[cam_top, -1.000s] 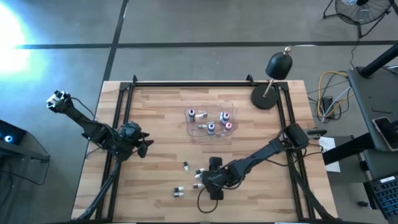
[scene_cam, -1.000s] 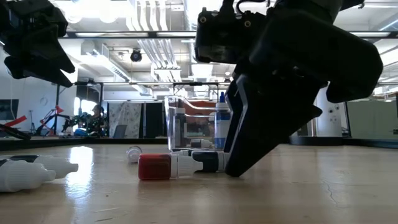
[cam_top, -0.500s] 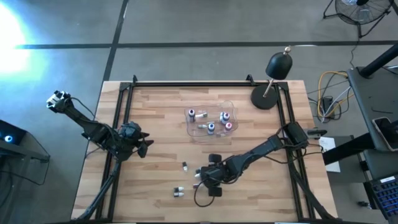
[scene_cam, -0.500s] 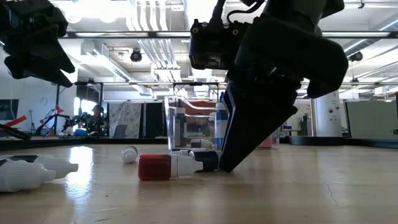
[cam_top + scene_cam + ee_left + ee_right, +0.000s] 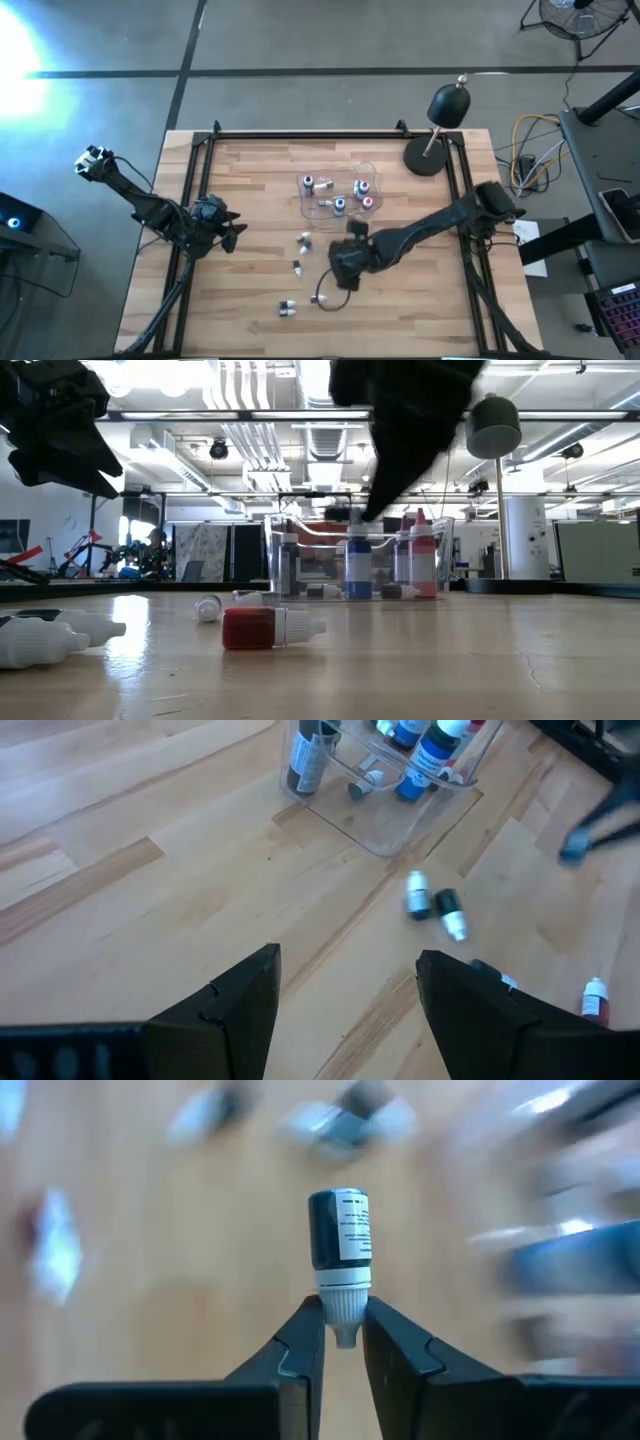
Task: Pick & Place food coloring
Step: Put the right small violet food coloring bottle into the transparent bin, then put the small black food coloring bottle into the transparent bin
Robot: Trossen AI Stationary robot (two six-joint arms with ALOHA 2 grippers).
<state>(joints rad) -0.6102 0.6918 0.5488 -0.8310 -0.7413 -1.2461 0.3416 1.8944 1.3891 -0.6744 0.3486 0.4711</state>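
From above, the right gripper (image 5: 345, 262) is over the middle of the wooden surface (image 5: 250, 190), just in front of the clear tub (image 5: 340, 193), which holds several small bottles. The left gripper (image 5: 228, 232) waits at the left edge of the surface. Loose food coloring bottles lie on the wood: two near (image 5: 300, 252), one pair at (image 5: 287, 309), and a red one (image 5: 318, 299).

In the low view, the red bottle (image 5: 270, 628) lies on its side in front of the tub (image 5: 355, 560); a blue bottle (image 5: 357, 565) and a pink one (image 5: 420, 560) stand inside it. White bottles (image 5: 50, 635) lie at the left.

In the left wrist view, the left gripper (image 5: 345, 1010) is half open and holds nothing.

In the right wrist view, the right gripper (image 5: 342, 1342) is closed on the white cap of a dark bottle (image 5: 338, 1230), which stands out beyond the fingertips. Its white label has small print that I cannot read.
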